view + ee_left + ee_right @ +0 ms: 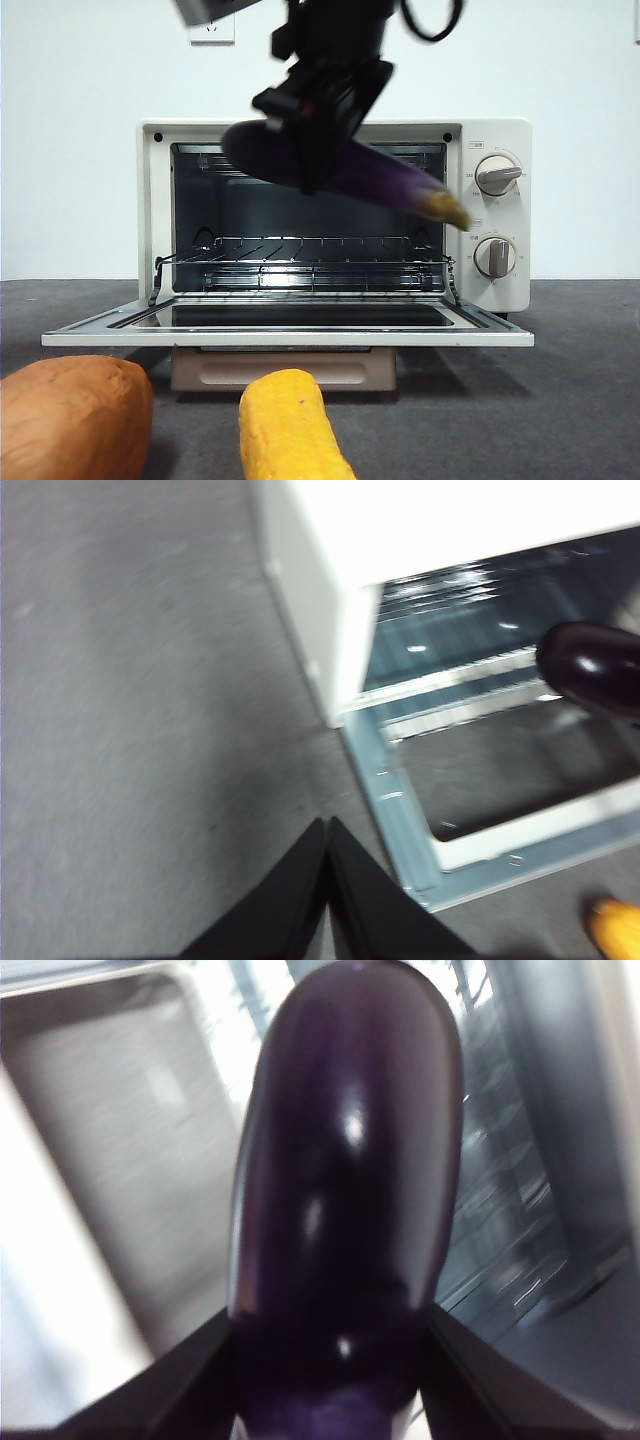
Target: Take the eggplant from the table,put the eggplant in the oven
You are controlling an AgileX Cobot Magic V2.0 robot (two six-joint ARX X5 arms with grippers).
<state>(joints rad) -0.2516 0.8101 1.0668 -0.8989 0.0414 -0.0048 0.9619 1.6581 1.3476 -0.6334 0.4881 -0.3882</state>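
Landmark here is the oven (335, 215), door dropped flat open on the table (580, 400). Off its left side the left gripper (327, 825) hangs over bare tabletop, jaws pressed together on nothing. A sweet potato (70, 415) and a corn cob (290, 430) lie in front of the door. The right gripper (320, 105) is clamped round the eggplant (390, 180), held in the air before the oven's opening, above the wire rack (310, 262), tan tip tilting down toward the knobs (496, 174).
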